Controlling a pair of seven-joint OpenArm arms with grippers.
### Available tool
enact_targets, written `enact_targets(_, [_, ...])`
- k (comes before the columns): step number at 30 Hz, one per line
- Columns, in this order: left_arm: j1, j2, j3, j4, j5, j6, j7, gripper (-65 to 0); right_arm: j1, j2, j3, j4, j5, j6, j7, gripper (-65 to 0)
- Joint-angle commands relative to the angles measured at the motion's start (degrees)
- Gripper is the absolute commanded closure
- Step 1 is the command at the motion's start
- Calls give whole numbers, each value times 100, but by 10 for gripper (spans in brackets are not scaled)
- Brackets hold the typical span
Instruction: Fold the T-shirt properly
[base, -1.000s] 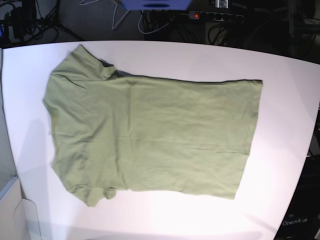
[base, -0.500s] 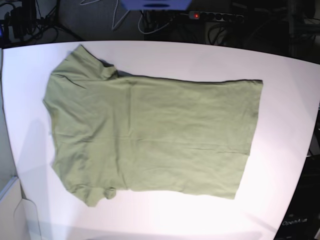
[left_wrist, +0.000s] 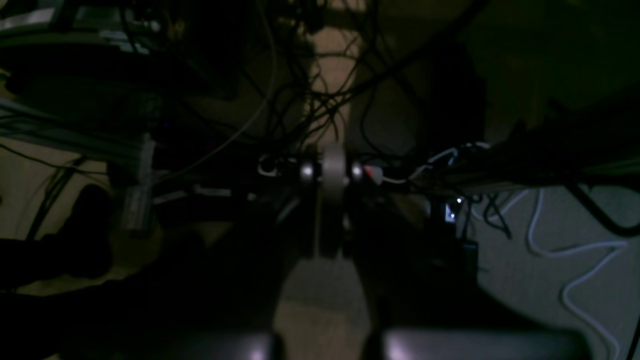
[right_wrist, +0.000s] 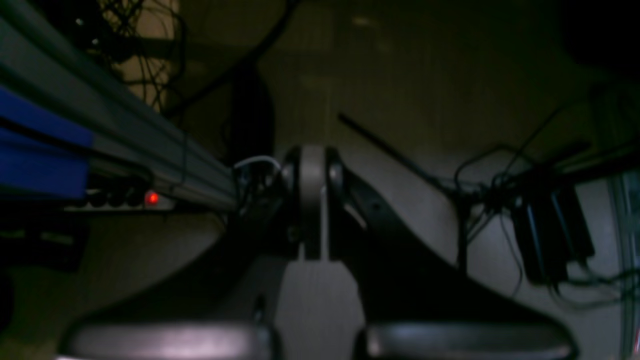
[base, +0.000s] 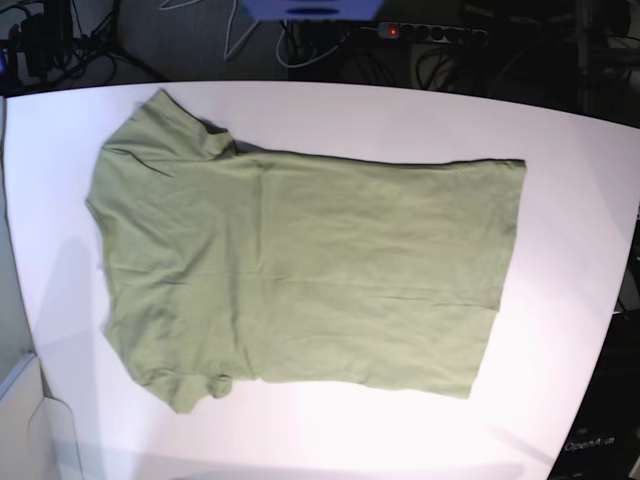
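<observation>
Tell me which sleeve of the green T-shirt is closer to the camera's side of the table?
The lower sleeve on the T-shirt, at the left near the bottom edge of the base view. The other sleeve points toward the far edge of the table, by the cables.

The T-shirt (base: 300, 270) is a plain sage green with no print or pattern. The table (base: 400, 115) under it is white. Behind it, a power strip (base: 430, 32) is black with a small red light. The cables (left_wrist: 575, 260) on the grey floor are white and black.
</observation>
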Motion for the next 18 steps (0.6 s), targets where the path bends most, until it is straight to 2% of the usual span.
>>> enact_targets(1, [122,-39,-7,-18,3,-10,-141,-9,-246,20,-4,181,14,-63,193,0])
enact_targets(4, [149,-39,2,131,12,-63,-150,-7,-580,73,-4,823,5,-63,175,0])
enact_targets(7, [333,5,-33,623,-41,-450,-150,-7,-940,99,14,1465,5,-63,175,0])
enact_targets(10, [606,155,-33,1309,-243,-529,-141,-10,-1266,108,32,2089,5,-63,157,0])
enact_targets(16, [1617,243,19,3481,-656,-538,-62,-11,-1731,117,49,3214,5,-63,34,0])
enact_targets(18, [1995,322,-16,4439,-665,-520,307,-11,-1846,169,58,3645,5,-63,-238,0])
